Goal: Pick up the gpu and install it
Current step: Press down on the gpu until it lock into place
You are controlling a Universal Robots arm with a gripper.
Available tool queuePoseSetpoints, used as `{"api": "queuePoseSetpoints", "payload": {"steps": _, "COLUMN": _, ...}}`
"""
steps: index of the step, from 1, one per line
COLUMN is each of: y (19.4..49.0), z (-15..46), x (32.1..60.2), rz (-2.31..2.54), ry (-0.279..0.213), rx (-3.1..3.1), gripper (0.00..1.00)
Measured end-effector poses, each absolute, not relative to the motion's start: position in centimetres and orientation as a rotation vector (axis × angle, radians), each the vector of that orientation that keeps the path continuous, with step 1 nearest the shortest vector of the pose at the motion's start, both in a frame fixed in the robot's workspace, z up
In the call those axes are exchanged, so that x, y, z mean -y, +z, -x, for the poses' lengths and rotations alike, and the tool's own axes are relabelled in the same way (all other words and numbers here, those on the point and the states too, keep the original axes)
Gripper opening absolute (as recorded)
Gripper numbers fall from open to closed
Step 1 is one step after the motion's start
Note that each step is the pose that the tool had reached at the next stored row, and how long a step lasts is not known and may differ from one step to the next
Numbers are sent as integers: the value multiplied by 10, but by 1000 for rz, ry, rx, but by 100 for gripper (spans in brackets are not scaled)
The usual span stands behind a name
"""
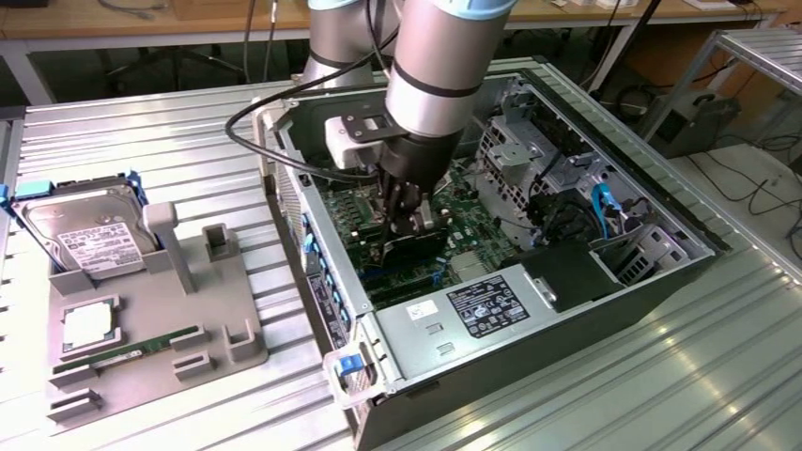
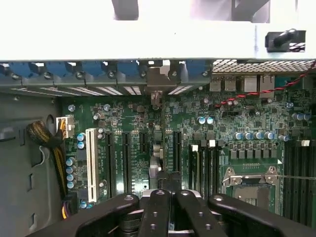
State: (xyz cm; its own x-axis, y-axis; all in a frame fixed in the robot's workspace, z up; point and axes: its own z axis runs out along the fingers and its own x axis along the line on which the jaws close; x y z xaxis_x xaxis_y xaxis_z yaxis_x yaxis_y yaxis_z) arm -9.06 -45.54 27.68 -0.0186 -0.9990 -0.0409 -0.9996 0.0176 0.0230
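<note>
A: Black gripper point(image 1: 411, 222), item one: reached down inside the open computer case point(image 1: 652, 258), fingers point(image 2: 159, 210) drawn close together. What do they hold?

B: A thin black card, the gpu point(image 1: 414, 246), pinched edge-on between the fingers. It stands upright just above the green motherboard point(image 1: 470, 230), among the expansion slots. In the wrist view the card's top edge point(image 2: 158, 150) runs straight from the fingers toward the rear wall of the case, its metal bracket point(image 2: 157, 84) up against the row of blue slot clips point(image 2: 94, 69).

A: Seated in a slot?

B: Cannot tell; its lower edge is hidden.

A: Item two, neighbours on the board?

B: A white slot point(image 2: 91, 158) and several black ones beside the card; an empty processor socket point(image 2: 249, 180) further off.

A: Item three, outside the case?

B: A grey parts holder point(image 1: 157, 324) on the metal table point(image 1: 150, 141), at the exterior view's left, well apart from the case. It carries a silver hard drive point(image 1: 88, 230), a processor chip point(image 1: 90, 325) and a green memory stick point(image 1: 126, 351).
</note>
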Motion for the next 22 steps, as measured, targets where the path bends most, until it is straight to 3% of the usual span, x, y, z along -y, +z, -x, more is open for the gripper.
{"api": "queuePoseSetpoints", "payload": {"steps": 8, "y": 265, "z": 94, "x": 456, "rz": 2192, "ry": 70, "rx": -2232, "gripper": 11}}
{"api": "queuePoseSetpoints", "payload": {"steps": 13, "y": 294, "z": 94, "x": 455, "rz": 2191, "ry": 71, "rx": -2232, "gripper": 11}}
{"api": "queuePoseSetpoints", "payload": {"steps": 22, "y": 294, "z": 94, "x": 455, "rz": 2192, "ry": 70, "rx": -2232, "gripper": 11}}
